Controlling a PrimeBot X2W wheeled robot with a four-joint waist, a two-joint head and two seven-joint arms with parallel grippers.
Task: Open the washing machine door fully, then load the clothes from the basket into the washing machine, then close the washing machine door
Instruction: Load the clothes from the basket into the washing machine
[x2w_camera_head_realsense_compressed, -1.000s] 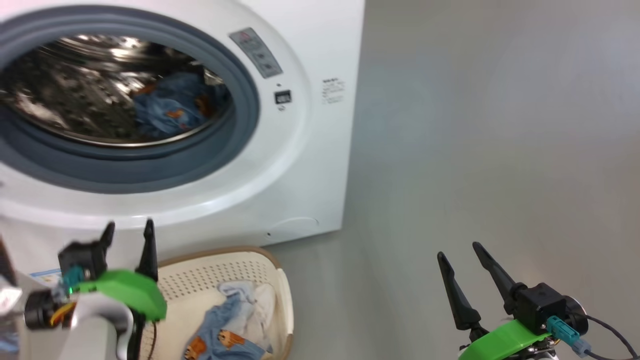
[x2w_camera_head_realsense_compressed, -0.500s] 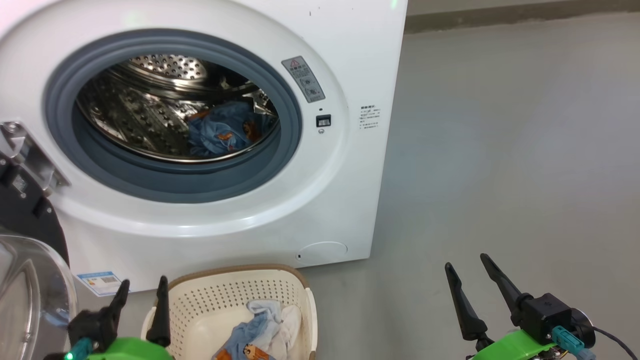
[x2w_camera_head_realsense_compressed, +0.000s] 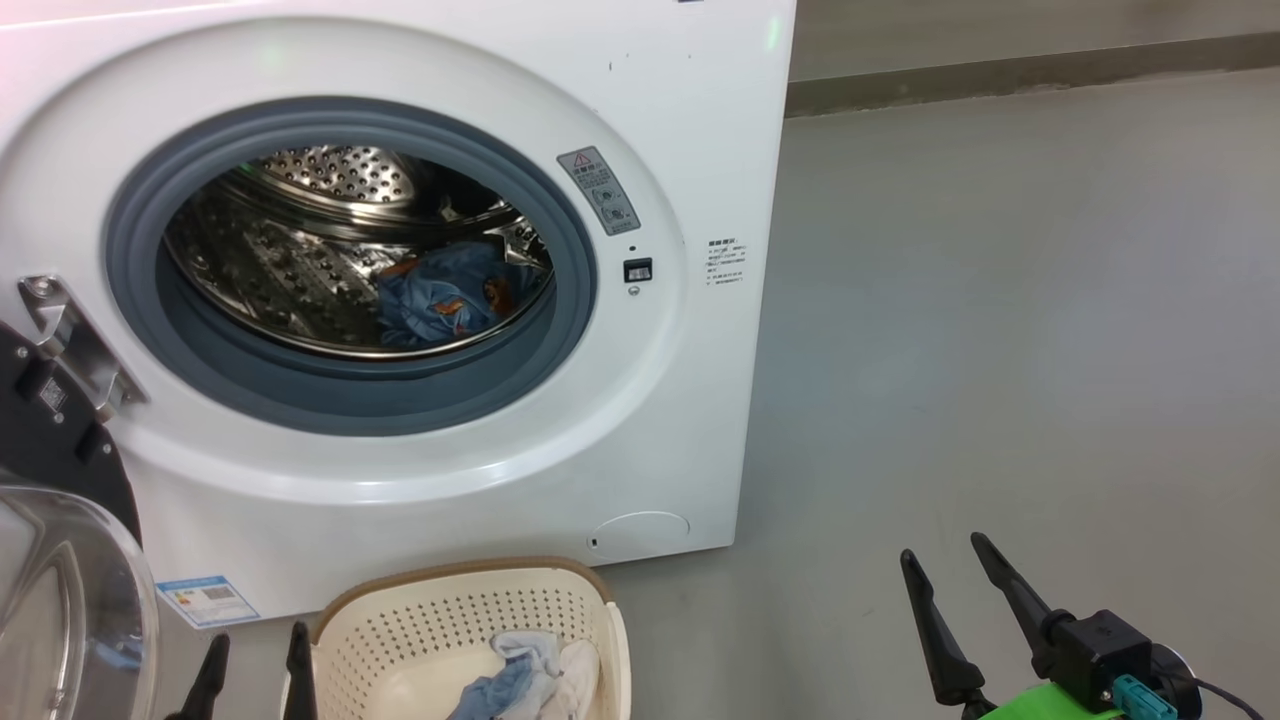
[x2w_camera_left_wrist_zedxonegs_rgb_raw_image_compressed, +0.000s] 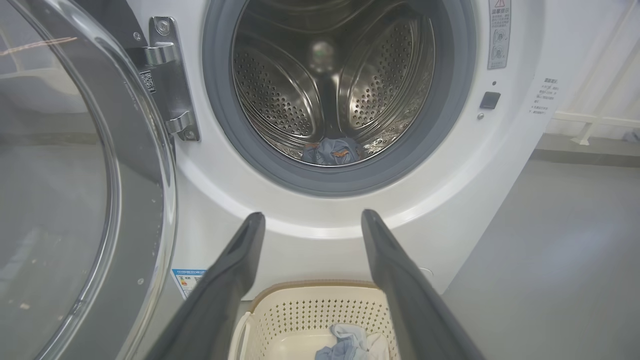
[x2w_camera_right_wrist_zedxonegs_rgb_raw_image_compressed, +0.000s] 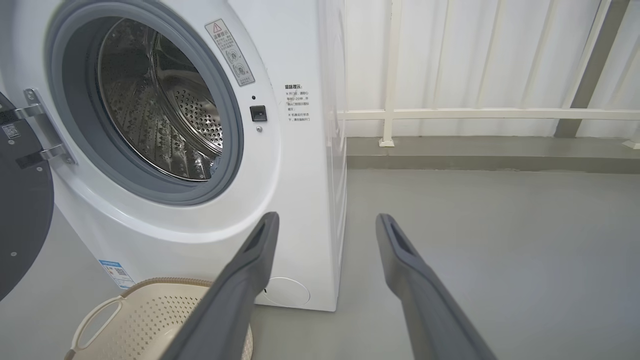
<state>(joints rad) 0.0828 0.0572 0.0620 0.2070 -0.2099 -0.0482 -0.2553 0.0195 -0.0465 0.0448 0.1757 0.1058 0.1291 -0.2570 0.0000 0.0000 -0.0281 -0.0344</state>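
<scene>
Moments earlier the left claw (x2w_camera_head_realsense_compressed: 257, 645) stood raised against the front of the washing machine (x2w_camera_head_realsense_compressed: 650, 420). As the head camera lifted, the claw had drawn back, fingers spread and empty, its tips just left of the basket (x2w_camera_head_realsense_compressed: 450, 572). A blue garment (x2w_camera_head_realsense_compressed: 450, 300) lay in the drum (x2w_camera_head_realsense_compressed: 280, 270) ahead of and above the claw, while the rest of the clothes (x2w_camera_head_realsense_compressed: 535, 680) waited in the basket at its right. Loading looked part done, with another pick likely next. The right claw (x2w_camera_head_realsense_compressed: 942, 552), likewise spread and empty, hovered over bare floor (x2w_camera_head_realsense_compressed: 1000, 350) well to the right. The washing machine door (x2w_camera_head_realsense_compressed: 60, 600) hung wide open close on the left claw's left, its glass bowl and hinge (x2w_camera_head_realsense_compressed: 70, 340) the nearest edges to mind. The gasket (x2w_camera_head_realsense_compressed: 560, 330) ringed the opening above. Free room lay ahead of the right claw and to its right.
</scene>
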